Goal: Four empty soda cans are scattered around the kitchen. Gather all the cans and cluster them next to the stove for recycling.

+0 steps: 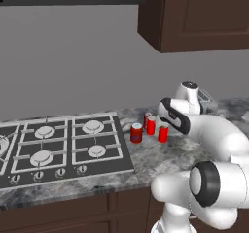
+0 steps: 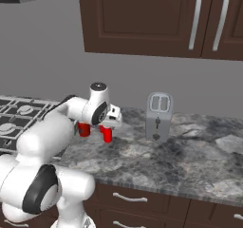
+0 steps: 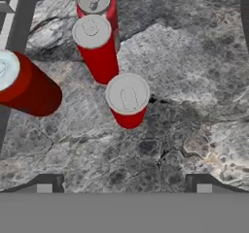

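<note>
Cans stand grouped on the marbled grey tabletop [image 1: 160, 159], just right of the stove [image 1: 58, 147]. In the left base view the can with a bluish label patch [image 1: 136, 133] is the nearest to the cooktop's right edge, close beside it but not on it. A second red can [image 1: 151, 125] stands just to its right, and a third red can [image 1: 163, 133] is beside that one. A fourth red can [image 1: 146, 116] shows behind them, partly hidden. All four are upright, silver tops up, and they sit close together; whether any of them touch each other cannot be told.

From the hand view the cluster lies below the gripper [image 3: 124, 183]. The closest can [image 3: 128, 102] sits apart from the two dark fingertips [image 3: 46, 183], which stand wide at the bottom corners with bare stone between them. The gripper is open and holds nothing. Two more cans [image 3: 96, 47] line up past the closest one toward the top of that view, and the patch-labelled one [image 3: 24, 85] is off to the left, near the dark strip of the cooktop.

In the right base view the white arm [image 2: 52, 127] bends over the tabletop and covers most of the cluster, with two red cans [image 2: 107, 134] peeking out under the hand. A silver slot toaster [image 2: 158, 116] stands well to the right, near the grey wall. Dark brown cabinets [image 2: 142, 18] hang above.
</note>
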Motion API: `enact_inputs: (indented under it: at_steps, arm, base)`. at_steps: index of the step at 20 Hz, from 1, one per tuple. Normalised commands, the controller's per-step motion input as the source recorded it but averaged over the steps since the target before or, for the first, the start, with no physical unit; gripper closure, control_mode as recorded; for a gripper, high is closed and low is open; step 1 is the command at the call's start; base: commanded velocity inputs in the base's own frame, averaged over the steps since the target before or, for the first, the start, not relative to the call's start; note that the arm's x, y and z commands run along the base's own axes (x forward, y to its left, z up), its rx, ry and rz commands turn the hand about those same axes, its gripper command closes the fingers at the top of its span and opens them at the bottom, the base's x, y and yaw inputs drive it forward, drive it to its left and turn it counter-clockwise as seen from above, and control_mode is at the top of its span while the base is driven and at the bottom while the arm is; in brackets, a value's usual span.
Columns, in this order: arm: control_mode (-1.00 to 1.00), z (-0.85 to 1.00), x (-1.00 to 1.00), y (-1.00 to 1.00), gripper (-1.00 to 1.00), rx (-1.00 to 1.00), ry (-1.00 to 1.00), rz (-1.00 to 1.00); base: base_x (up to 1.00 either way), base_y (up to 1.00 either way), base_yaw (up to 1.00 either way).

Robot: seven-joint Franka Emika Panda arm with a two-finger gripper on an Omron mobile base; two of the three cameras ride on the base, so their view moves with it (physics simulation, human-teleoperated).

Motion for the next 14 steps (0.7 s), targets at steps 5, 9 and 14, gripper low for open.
enact_inputs:
  at_steps: [5, 9, 14]
  arm:
    - [-1.00, 0.63, -0.83, -0.03, -1.00, 0.00, -0.10, 0.00]
    - [-1.00, 0.65, -0.98, 0.00, -1.00, 0.00, -0.06, 0.00]
    - [-1.00, 0.61, -1.00, 0.00, -1.00, 0.00, -0.01, -0.03]
  base:
    - [0.00, 0.00, 0.00]
    - [0.00, 0.00, 0.00]
    - [0.00, 0.00, 0.00]
